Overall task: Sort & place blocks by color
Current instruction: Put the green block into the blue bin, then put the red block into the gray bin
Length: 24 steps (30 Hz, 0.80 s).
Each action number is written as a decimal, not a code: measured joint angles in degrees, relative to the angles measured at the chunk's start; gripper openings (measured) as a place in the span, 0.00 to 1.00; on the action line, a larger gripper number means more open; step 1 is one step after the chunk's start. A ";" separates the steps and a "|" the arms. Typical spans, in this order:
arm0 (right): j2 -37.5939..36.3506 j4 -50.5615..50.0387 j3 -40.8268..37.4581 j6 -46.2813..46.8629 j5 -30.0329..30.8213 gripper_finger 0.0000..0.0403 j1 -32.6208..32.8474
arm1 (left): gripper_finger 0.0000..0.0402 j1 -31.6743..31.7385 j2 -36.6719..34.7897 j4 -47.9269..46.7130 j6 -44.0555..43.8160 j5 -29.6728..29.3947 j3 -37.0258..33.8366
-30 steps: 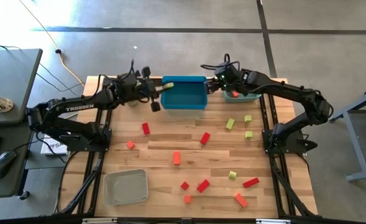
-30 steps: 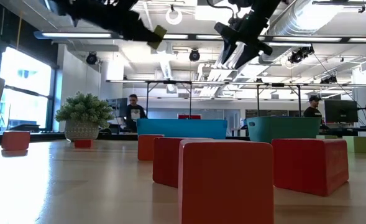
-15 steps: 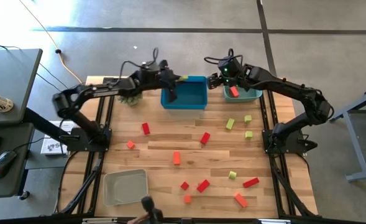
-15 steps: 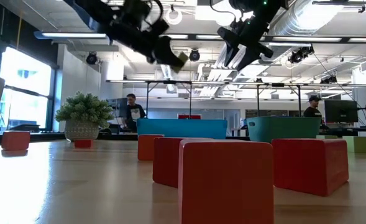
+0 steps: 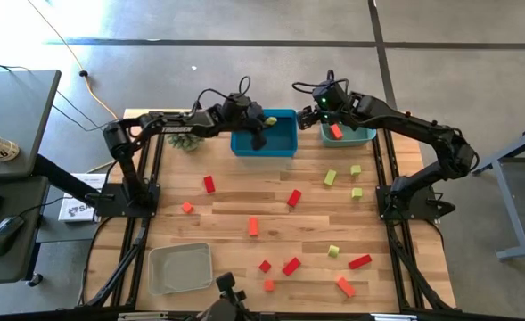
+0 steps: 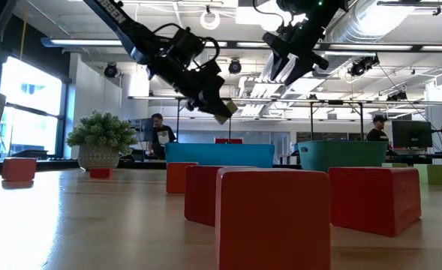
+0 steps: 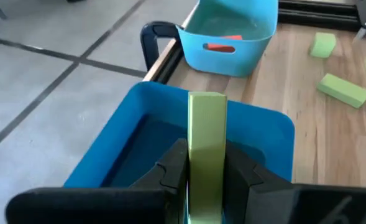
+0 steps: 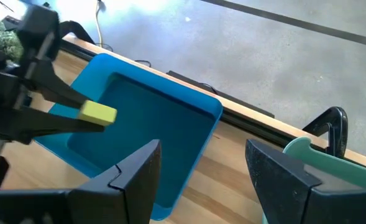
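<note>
A yellow-green bar block (image 7: 206,134) sits in my left gripper (image 5: 263,126), which is shut on it above the blue tray (image 5: 280,143) at the table's far edge. In the low view this gripper (image 6: 219,107) slants down, well above the tray (image 6: 219,154). My right gripper (image 5: 327,114) hangs open over the gap between the blue tray and the teal bin (image 5: 356,138), which holds a red block (image 5: 335,131). The right wrist view shows its fingers spread (image 8: 201,180) with nothing between them. My left gripper pinches the bar's two long sides (image 7: 202,168) between its two fingers. The fingers slant down from the table's left and lie along the bar, whose free end (image 8: 99,113) sticks out past the fingertips. The bar is lifted clear, above the blue tray.
Several red, orange and yellow-green blocks lie scattered over the wooden table (image 5: 244,201). A grey tray (image 5: 180,267) stands at the near left and a potted plant (image 5: 185,143) at the far left. Big red blocks (image 6: 273,217) stand close to the low camera.
My left gripper has swung toward the table's right edge and come down, rolling as it went. It went from beside the blue tray's left end to over the tray, carrying the yellow-green bar, still shut on it.
</note>
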 joint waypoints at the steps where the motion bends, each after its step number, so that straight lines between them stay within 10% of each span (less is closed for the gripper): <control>1: 0.00 0.00 0.00 -0.01 -0.49 0.55 0.00 | 0.11 0.00 0.41 -0.20 -0.32 0.00 0.00; 24: 0.00 -0.22 -0.02 -7.40 -3.78 0.55 0.02 | 0.34 0.00 2.45 -3.22 -2.33 -3.24 1.43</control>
